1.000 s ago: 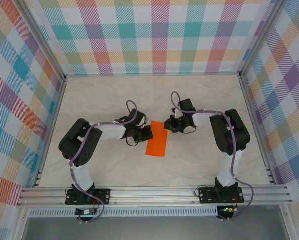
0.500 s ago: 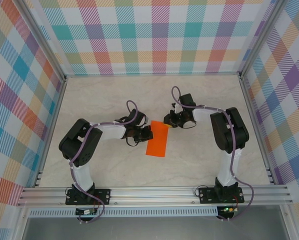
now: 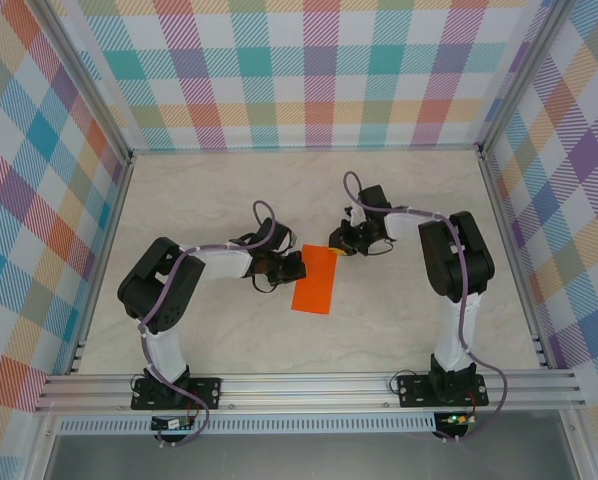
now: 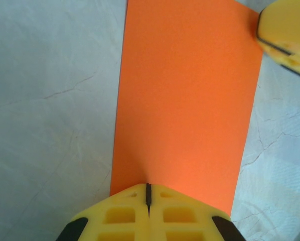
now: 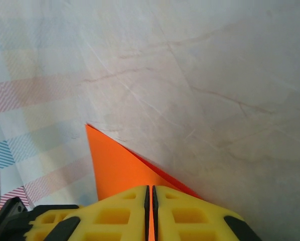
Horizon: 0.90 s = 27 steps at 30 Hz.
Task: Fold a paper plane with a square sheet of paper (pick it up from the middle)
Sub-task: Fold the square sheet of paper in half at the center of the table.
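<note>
The right gripper [image 5: 150,193], jaws slightly open over a corner of the orange paper [image 3: 315,285], has edged back while the left gripper [image 4: 148,191], jaws shut, pins it, so a corner fold is likely starting.

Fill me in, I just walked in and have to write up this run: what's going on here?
Two robot arms are folding an orange paper on the table. It lies as a long rectangle, with no plane shape yet. The left gripper, shut, presses its tips on one edge. The right gripper is slightly open over a far corner, which looks raised a little off the table.
</note>
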Tool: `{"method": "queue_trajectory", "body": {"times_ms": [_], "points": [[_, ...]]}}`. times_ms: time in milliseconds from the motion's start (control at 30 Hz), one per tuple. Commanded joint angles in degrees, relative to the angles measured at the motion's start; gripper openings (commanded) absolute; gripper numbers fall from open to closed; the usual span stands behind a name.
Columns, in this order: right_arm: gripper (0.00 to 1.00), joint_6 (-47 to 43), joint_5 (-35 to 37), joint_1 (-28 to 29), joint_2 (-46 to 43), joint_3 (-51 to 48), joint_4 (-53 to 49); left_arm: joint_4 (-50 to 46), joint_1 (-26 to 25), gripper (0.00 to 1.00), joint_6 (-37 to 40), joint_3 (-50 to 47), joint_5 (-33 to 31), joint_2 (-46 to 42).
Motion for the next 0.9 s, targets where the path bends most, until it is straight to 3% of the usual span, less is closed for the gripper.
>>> {"method": "queue_trajectory", "body": {"times_ms": [0,433,567,700,867], "points": [[0.13,-1.77,0.6,-0.26,-1.5,2.63,-4.03,-7.12,-0.86,0.0,1.21,-2.45,-2.58,2.2],[0.13,-1.04,3.76,-0.42,4.21,3.75,-7.64,-7.29,-0.86,0.0,1.24,-2.52,-2.53,2.01],[0.13,1.63,1.46,-0.61,5.62,3.32,-7.33,-7.46,-0.86,0.0,1.37,-2.62,-2.5,2.09],[0.13,2.11,1.65,-0.96,7.04,7.46,-14.64,-7.39,-0.86,0.0,1.31,-2.75,-2.58,2.02],[0.15,1.02,-1.69,-1.52,4.27,9.2,-14.0,-7.87,-0.83,0.0,1.41,-2.43,-2.63,2.1]]}}
